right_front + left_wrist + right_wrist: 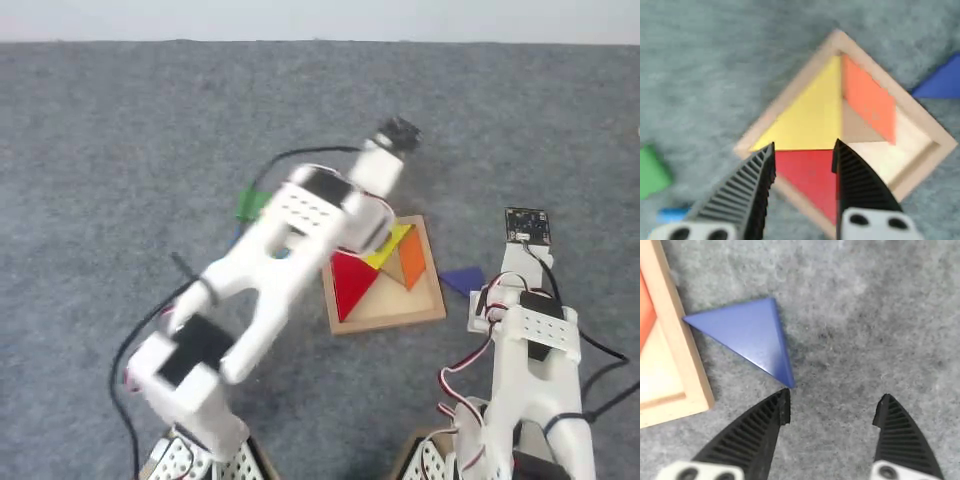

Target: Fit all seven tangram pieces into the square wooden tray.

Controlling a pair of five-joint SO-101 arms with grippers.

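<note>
The blue triangle lies outside the tray, right arm nearer.
The right gripper, jaws apart and empty, hangs just short of the triangle's near corner; its far corner seems to touch the rim. Beyond, the left gripper hovers open above the tray.

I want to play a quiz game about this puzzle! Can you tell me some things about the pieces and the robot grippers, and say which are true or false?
1. The blue triangle lies in the tray. False: it lies on the grey mat outside it, with a corner at the rim.
2. The yellow triangle and red triangle sit in the tray, touching. True.
3. The right gripper is shut on a piece. False: it is open and empty, near the blue triangle.
4. The green piece lies outside the tray. True.
5. The left gripper is open over the tray. True.
</note>
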